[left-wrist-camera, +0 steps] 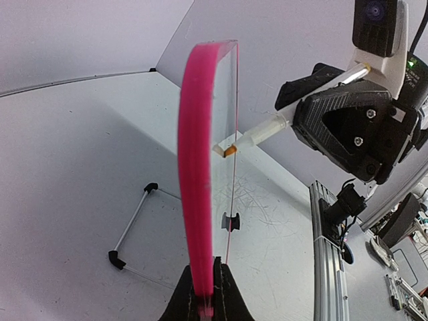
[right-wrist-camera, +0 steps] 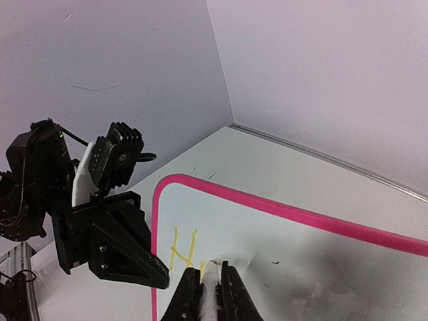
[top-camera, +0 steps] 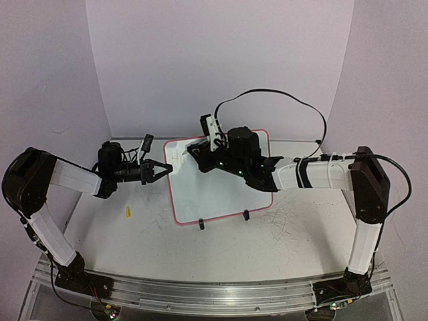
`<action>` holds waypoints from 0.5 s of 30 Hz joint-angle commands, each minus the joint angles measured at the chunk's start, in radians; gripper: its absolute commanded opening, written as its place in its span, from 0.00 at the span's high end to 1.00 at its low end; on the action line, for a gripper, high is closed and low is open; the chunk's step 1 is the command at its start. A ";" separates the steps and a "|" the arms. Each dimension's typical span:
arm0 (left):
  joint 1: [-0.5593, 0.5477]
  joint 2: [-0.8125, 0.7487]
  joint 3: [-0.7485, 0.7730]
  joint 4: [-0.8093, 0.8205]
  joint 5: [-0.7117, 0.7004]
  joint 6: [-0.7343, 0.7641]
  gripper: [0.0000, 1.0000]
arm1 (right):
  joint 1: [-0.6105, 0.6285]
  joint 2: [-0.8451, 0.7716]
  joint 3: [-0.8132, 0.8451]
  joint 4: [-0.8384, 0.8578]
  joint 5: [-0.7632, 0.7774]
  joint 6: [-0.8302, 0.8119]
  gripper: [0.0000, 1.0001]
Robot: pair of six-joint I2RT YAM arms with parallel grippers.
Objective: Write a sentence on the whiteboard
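Observation:
The whiteboard (top-camera: 214,194), white with a pink frame, stands tilted at mid-table. My left gripper (top-camera: 167,167) is shut on its left edge; in the left wrist view the pink edge (left-wrist-camera: 197,167) runs up from between the jaws of the left gripper (left-wrist-camera: 204,287). My right gripper (top-camera: 195,155) is shut on a white marker (right-wrist-camera: 210,294), whose tip (left-wrist-camera: 231,151) touches the board near its upper left corner. The sentence (right-wrist-camera: 182,247) shows as a yellow "H" and the start of a second stroke beside the right gripper (right-wrist-camera: 210,271).
A small yellow piece (top-camera: 127,212) lies on the table left of the board. Two black clip feet (top-camera: 201,225) hold the board's lower edge. Grey scratch marks (top-camera: 281,221) cover the table to the right. A wire stand (left-wrist-camera: 130,227) sits behind the board.

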 commanded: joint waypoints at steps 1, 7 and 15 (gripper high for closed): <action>-0.004 -0.027 0.029 -0.007 -0.032 0.081 1.00 | -0.009 0.026 0.036 0.006 0.009 -0.001 1.00; -0.004 -0.024 0.029 -0.007 -0.031 0.080 1.00 | -0.008 0.031 0.033 0.002 0.003 0.003 1.00; -0.004 -0.023 0.028 -0.008 -0.037 0.080 1.00 | -0.002 -0.061 0.034 0.016 -0.074 -0.004 1.00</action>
